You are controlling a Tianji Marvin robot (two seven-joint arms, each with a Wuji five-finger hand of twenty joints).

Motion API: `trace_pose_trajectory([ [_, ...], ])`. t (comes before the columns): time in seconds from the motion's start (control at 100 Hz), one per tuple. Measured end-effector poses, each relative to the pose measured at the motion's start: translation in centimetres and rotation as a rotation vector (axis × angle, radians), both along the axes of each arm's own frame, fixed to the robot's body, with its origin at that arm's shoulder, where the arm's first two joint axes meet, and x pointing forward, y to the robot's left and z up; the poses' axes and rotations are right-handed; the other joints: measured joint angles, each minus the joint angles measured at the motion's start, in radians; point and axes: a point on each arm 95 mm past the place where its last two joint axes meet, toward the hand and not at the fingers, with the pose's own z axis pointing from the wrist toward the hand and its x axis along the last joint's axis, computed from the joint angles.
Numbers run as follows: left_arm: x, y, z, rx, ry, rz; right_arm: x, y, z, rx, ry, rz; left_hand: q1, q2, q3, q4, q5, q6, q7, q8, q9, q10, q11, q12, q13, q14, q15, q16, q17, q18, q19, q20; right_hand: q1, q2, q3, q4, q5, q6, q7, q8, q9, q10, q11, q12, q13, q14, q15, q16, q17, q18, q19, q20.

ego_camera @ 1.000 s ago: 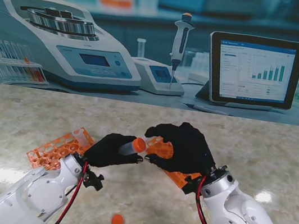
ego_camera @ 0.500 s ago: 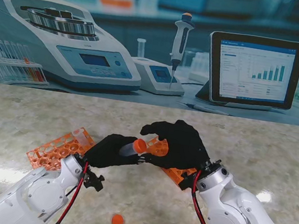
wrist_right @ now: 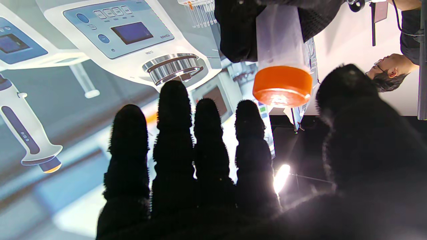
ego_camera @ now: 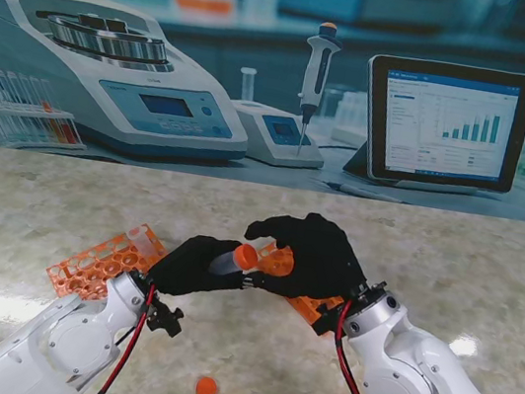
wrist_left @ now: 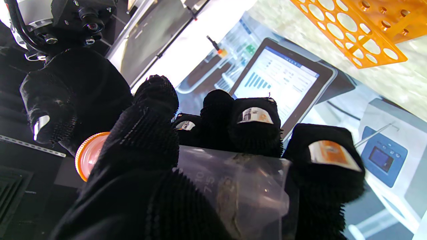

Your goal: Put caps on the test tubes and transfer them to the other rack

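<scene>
**Backdrop and bench, away from the action**

Behind the marble table a printed lab scene fills the far wall. Centrifuge sits far left, lid ring gleaming, blue display on its front. Just right of it, a small white unit with a pipette standing upright over it. Further right, a tablet leans on its stand, bar chart on screen. A row of tubes lines the far-left edge. In the right wrist view, a person with glasses shows at the frame's edge.
</scene>
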Motion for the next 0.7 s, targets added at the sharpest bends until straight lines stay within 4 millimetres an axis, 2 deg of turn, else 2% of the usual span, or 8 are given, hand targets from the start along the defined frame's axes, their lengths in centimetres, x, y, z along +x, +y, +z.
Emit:
trace_pose_trajectory([
  [0.39, 0.00, -0.02, 0.00, -0.001, 0.001, 0.000, 0.09, 0.38, -0.03, 0.020, -0.012, 0.002, 0.000, 0.000, 0.000, 0.000, 0.000, 0.000, 0.000, 0.000, 0.000, 0.000, 0.000, 0.000, 0.000, 0.000, 0.000, 0.000, 0.000, 0.000, 0.000, 0.000, 0.038, -0.011, -0.005, 0.000, 0.028, -0.003, 0.050, 0.034, 0.063, 0.001, 0.032, 0.018, 0.046, -0.004, 0.001, 0.000, 0.050, 0.000, 0.000, 0.000],
  [0.7, -0.01, -0.05, 0.01, -0.001, 0.001, -0.001, 0.05, 0.56, -0.07, 0.022, -0.008, 0.008, 0.000, 0.000, 0.000, 0.000, 0.000, 0.000, 0.000, 0.000, 0.000, 0.000, 0.000, 0.000, 0.000, 0.000, 0.000, 0.000, 0.000, 0.000, 0.000, 0.000, 0.081, -0.011, 0.035, 0.000, 0.078, -0.020, 0.070, 0.056, 0.114, 0.001, 0.054, 0.034, 0.078, -0.008, 0.010, 0.000, 0.077, -0.001, 0.000, 0.000],
])
